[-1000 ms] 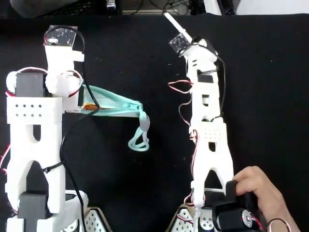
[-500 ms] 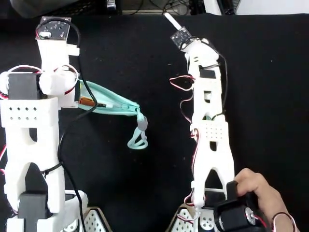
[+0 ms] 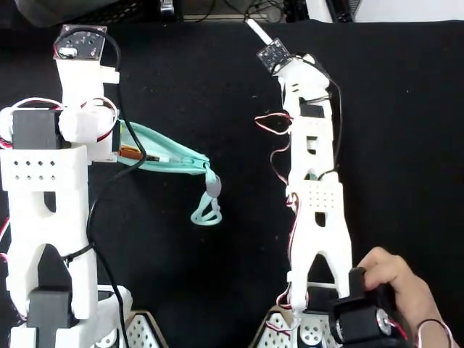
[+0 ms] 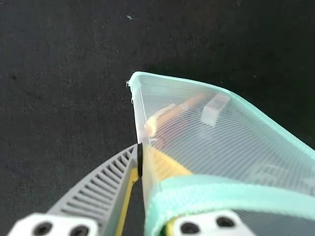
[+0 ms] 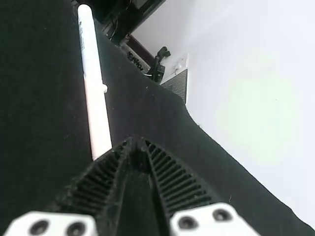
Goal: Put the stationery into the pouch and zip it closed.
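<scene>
My left claw [image 4: 140, 150] is clamped on one end of the pouch [image 3: 170, 156], with a finger on each side of its see-through wall. From that grip the pouch stretches toward the middle of the table [image 3: 406, 145]. Its loop [image 3: 208, 210] trails from the far end. Through the wall I see an orange pencil [image 4: 172, 110] and a small white block [image 4: 214, 109] inside. I cannot tell whether the zip is closed. Well apart to the right, my right claw [image 5: 135, 152] sits near the table's far edge. Its fingers are together on the end of a white pen [image 5: 93, 93], which sticks out beyond them toward that edge.
</scene>
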### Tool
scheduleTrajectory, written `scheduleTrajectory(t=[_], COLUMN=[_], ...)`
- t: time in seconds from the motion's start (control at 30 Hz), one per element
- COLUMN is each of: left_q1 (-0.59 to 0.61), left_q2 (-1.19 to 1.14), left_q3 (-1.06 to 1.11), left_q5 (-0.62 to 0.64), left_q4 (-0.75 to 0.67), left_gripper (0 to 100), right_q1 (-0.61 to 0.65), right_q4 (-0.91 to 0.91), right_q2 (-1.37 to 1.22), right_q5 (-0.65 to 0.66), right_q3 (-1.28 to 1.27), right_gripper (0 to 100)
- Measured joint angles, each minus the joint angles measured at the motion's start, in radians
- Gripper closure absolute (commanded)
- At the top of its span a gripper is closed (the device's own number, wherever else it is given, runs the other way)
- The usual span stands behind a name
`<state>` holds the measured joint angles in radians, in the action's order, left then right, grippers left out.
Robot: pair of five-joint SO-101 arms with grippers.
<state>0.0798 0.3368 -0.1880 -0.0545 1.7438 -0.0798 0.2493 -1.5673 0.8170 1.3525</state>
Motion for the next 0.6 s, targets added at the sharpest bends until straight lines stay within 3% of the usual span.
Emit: scheduleTrajectory(t=[0.4,0.6], left_q1=[0.0,0.0], left_q2=[0.0,0.0], left_q3=[0.0,0.0], left_q5=[0.0,0.0], left_q4=[0.0,0.0], left_gripper=[97,97], right_q1=[-0.018,-0.017], right_q4=[0.038,0.157], right_q2=[0.006,0.006], right_q5=[0.0,0.0], right_q3=[-0.048,0.012], right_gripper=[98.5,98.5])
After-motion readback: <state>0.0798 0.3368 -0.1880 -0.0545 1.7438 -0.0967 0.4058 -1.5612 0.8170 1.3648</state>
